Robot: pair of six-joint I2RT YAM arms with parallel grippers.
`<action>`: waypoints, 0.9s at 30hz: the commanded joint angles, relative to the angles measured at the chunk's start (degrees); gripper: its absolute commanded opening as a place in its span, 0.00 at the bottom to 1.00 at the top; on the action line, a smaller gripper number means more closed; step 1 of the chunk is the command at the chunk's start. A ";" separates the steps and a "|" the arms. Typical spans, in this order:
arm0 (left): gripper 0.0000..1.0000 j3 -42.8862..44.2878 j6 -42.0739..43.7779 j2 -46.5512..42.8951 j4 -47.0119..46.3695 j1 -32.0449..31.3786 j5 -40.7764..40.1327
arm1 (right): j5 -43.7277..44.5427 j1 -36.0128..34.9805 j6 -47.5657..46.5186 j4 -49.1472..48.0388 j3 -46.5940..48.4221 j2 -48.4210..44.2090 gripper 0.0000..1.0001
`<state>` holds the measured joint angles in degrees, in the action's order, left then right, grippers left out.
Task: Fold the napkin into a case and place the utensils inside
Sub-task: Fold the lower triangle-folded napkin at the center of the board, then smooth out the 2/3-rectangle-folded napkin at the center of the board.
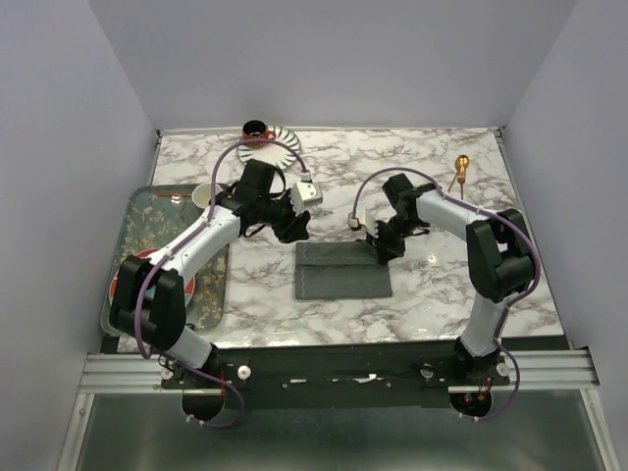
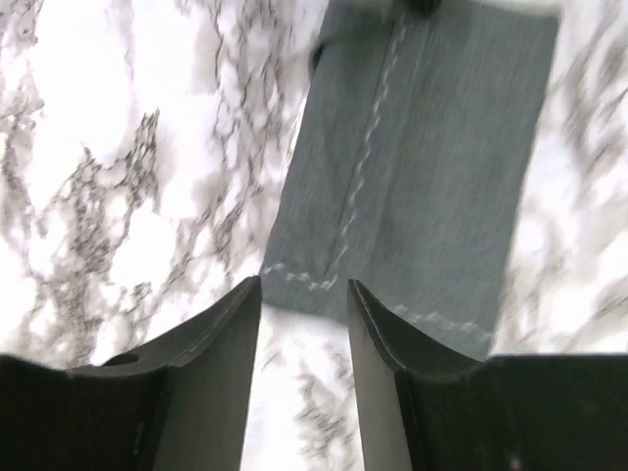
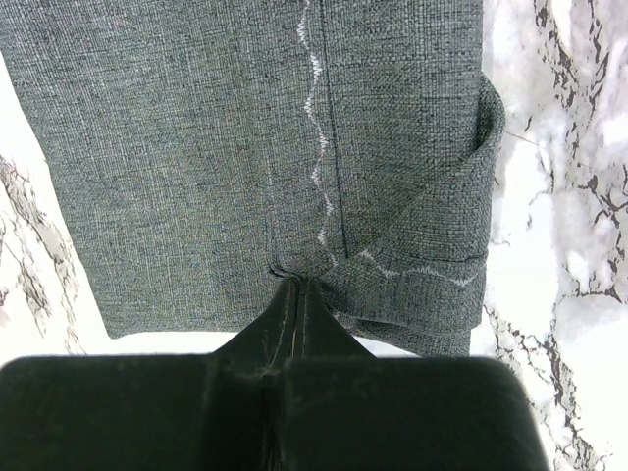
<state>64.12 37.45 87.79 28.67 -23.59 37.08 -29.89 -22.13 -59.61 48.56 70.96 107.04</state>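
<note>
Currently napkin long axis L-R; R gripper pinching right end.

Overhead rear view; wrist close-ups, both on napkin

We see the napkin folded into a flat dark grey rectangle, light stitched hem showing, mid-table, one corner flap folded over. Two gold-copper utensils lie far right, well apart from the napkin.
</note>
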 commanded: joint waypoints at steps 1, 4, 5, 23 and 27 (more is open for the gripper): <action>0.47 3.02 -35.72 5.71 -11.33 -0.58 5.90 | 2.64 -0.81 -1.91 -1.36 -2.49 0.71 0.01; 0.44 6.18 -55.25 14.23 -13.27 0.13 7.47 | 2.99 -0.99 -2.09 -1.71 -2.93 0.36 0.00; 0.44 5.85 -59.30 15.64 -14.94 0.30 7.92 | 2.99 -0.99 -2.08 -1.80 -2.93 0.18 0.01; 0.37 -4.44 -83.69 29.28 -43.52 -0.58 13.37 | 2.99 -1.07 -2.17 -2.15 -3.11 -0.08 0.01; 0.36 -8.57 -77.80 31.04 -40.44 0.04 12.84 | 3.17 -1.07 -2.08 -2.15 -3.19 -0.17 0.01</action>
<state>58.96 -45.06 117.01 -13.78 -23.75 48.90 -29.21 -22.59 -61.01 47.44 69.69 105.95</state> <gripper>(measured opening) 0.365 0.012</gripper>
